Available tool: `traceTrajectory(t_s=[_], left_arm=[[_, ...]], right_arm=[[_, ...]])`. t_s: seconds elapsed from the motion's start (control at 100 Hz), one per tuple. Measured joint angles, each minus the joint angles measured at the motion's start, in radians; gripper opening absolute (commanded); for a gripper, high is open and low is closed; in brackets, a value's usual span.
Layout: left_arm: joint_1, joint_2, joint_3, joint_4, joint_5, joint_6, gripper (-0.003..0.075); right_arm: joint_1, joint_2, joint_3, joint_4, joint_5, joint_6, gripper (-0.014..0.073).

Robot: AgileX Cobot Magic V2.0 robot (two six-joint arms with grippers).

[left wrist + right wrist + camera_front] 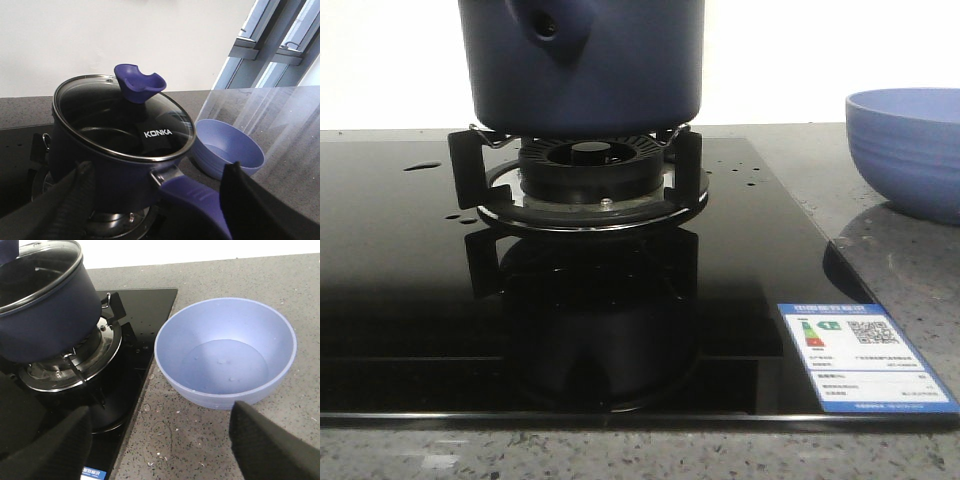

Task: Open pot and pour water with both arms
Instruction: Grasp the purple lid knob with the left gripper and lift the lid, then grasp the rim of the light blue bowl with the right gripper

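Observation:
The dark navy pot [582,62] stands on the gas burner [582,172], its tapered handle stub with a round hole facing the front camera. In the left wrist view the pot [107,172] wears a glass lid [115,117] marked KONKA with a blue knob [139,82]. My left gripper [157,170] is open, its fingers [75,192] spread either side of the pot's handle [192,200] without touching it. My right gripper [160,410] is open and empty over the counter between stove and bowl. Water shows as drops [420,166] on the stove glass and as a thin puddle [227,362] in the bowl.
A lighter-blue round bowl [910,150] sits on the speckled grey counter right of the black glass stove [410,290]; it also shows in the right wrist view [175,330] and the left wrist view [250,150]. A white-and-blue label [865,357] is stuck to the stove's front right corner.

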Motion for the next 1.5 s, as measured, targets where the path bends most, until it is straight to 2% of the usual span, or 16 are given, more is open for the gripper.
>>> traceTrajectory(t_s=[0.2,0.5,0.86,1.07,1.5], left_arm=[[-0.014,0.136,-0.097,-0.036,0.039,0.154,0.0496],[-0.069,0.350,-0.244,-0.039,0.025,0.329,0.0496],[-0.069,0.555,-0.381,-0.042,0.040,0.350,0.0496],[-0.103,0.605,-0.422,-0.042,0.057,0.352,0.0496],[-0.148,0.686,-0.487,-0.044,0.000,0.356,0.0493]], right_arm=[[0.000,0.000,0.000,0.000,0.000,0.000,0.0517],[0.000,0.000,0.000,0.000,0.000,0.000,0.0517],[0.000,0.000,0.000,0.001,0.000,-0.002,0.0517],[0.000,0.000,0.000,0.001,0.000,-0.002,0.0517],[0.000,0.000,0.000,0.002,0.002,-0.002,0.0517]])
